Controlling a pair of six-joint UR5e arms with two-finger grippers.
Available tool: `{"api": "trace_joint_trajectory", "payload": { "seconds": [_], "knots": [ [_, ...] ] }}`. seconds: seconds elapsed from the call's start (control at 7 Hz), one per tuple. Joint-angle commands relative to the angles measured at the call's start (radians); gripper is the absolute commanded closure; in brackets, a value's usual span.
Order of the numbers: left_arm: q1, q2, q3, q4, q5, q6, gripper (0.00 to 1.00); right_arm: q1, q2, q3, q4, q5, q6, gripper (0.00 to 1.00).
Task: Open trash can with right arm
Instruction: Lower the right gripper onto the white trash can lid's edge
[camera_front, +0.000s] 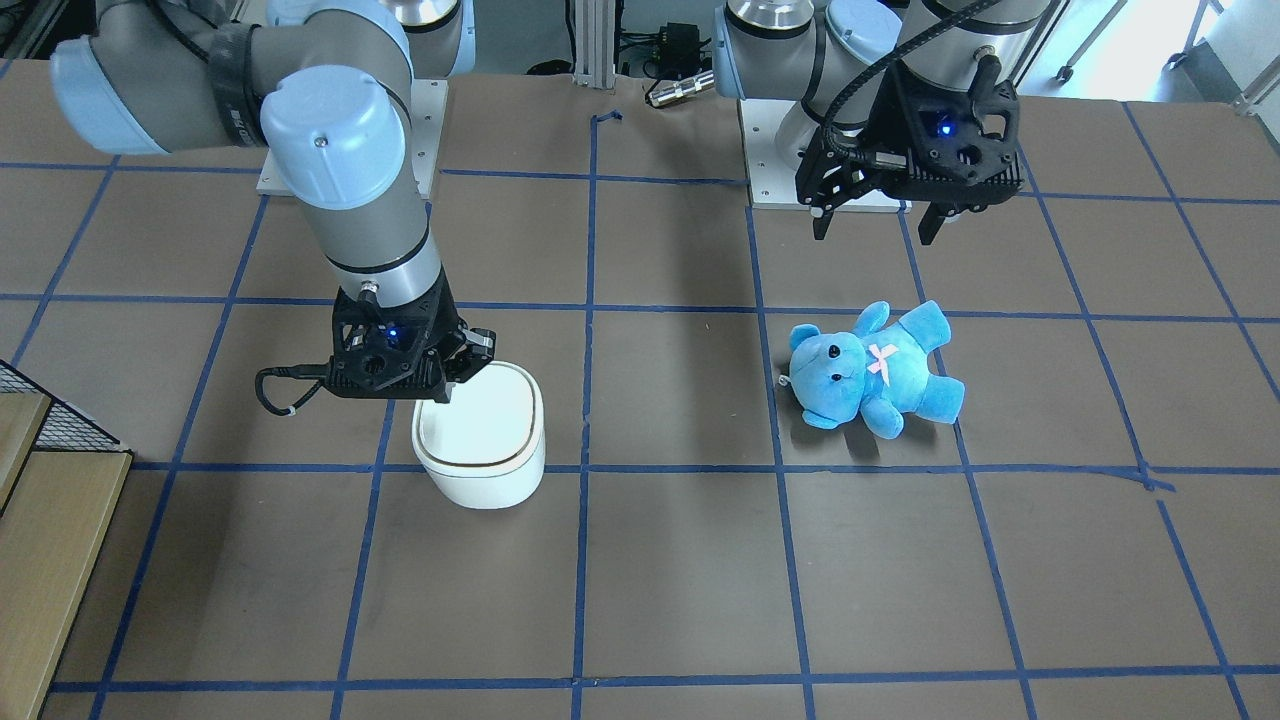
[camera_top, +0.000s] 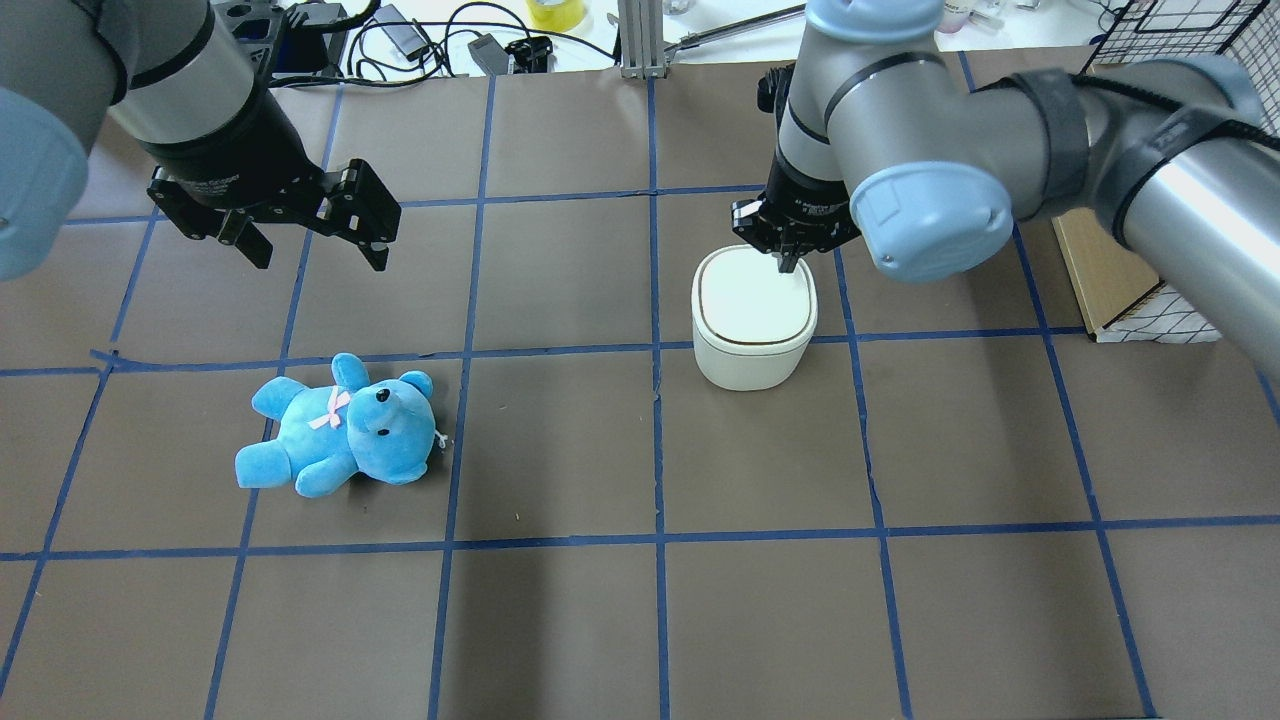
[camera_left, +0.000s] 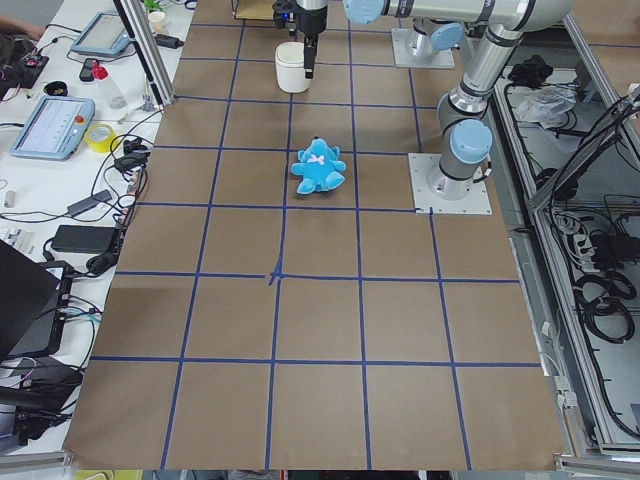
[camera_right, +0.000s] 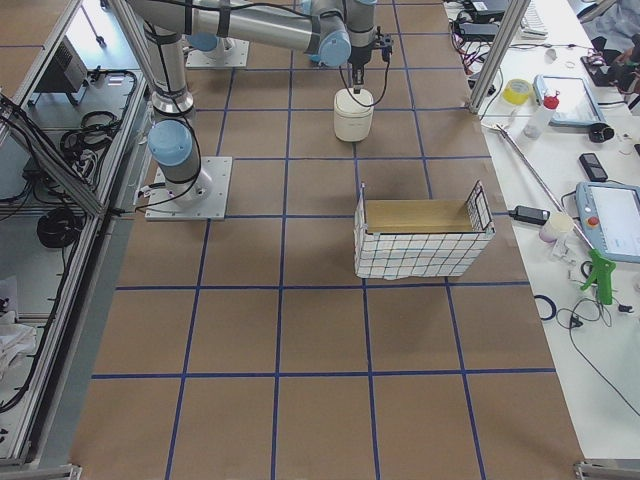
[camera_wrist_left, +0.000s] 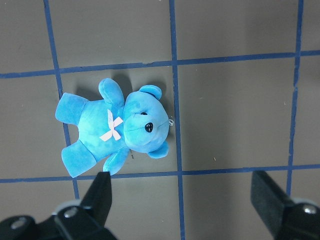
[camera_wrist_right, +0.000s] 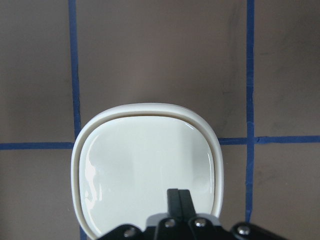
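front-facing view: one trash can of smooth, glossy white plastic, rounded-square, stands on the matte brown bench, well in from every edge and corner. its flat lid, ringed by a thin dark seam, lies down. the black right tool is at the lid's rim on the side toward the robot's bases. one fuzzy blue teddy with a pink bow lies on its back, well apart from the can. the left tool hangs above the bench near it.

overhead view: two arms, one tool each. the left tool's fingers are spread wide and grip nothing.

right side view: one wire-mesh basket with a tan floor sits toward the operators' edge.

right wrist view: the two fingers are pressed together with no gap, holding nothing. whether they touch the lid cannot be told.
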Motion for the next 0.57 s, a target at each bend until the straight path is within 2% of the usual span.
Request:
{"api": "trace_joint_trajectory", "payload": {
  "seconds": [0.0, 0.14, 0.29, 0.43],
  "knots": [
    [0.0, 0.0, 0.0, 0.0, 0.0, 0.0, 0.0, 0.001, 0.028, 0.078, -0.111, -0.005, -0.003, 1.0],
    [0.0, 0.0, 0.0, 0.0, 0.0, 0.001, 0.0, 0.0, 0.033, 0.077, -0.111, -0.006, -0.002, 1.0],
    [-0.001, 0.0, 0.0, 0.0, 0.0, 0.0, 0.0, 0.0, 0.025, 0.066, -0.104, -0.012, 0.007, 0.94],
    [0.0, 0.0, 0.0, 0.0, 0.0, 0.001, 0.0, 0.0, -0.008, 0.054, -0.092, -0.006, 0.012, 0.49]
  ]
}}
